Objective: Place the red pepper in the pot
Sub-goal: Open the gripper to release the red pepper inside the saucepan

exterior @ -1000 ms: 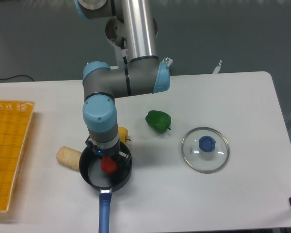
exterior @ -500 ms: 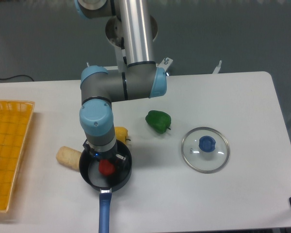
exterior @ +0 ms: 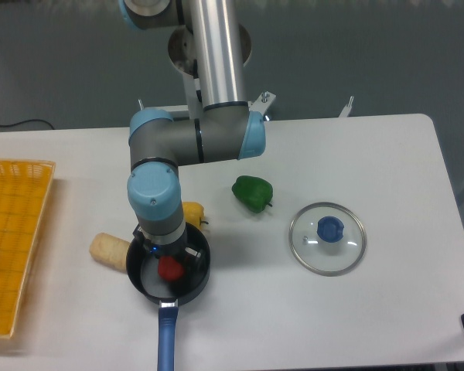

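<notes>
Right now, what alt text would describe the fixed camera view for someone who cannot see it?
A small glossy red pepper sits inside a small round black pot with a long blue handle, the arm's gripper directly over it. Nearby on the white table lie a green pepper and a round glass lid with a blue knob.

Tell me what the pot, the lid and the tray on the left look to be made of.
Pot: likely coated metal, with a black wall and dull grey inside; its handle looks like matte blue plastic. Lid: clear glass, since the table shows through, with a thin metal-looking rim and a blue knob. Tray: probably orange plastic, molded in a grid pattern.
</notes>
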Robot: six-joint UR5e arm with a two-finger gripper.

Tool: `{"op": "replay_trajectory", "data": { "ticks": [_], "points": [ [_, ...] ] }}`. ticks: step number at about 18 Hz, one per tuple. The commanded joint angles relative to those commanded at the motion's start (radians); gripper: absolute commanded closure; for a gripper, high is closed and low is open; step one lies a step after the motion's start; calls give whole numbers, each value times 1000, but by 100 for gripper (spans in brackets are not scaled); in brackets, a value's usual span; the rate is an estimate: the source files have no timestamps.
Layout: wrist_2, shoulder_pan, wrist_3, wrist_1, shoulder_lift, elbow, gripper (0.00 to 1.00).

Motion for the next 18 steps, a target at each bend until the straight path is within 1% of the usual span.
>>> {"op": "replay_trajectory", "data": {
  "ticks": [18],
  "points": [
    [5, 0, -2, 6, -18, 2, 55]
  ]
}}
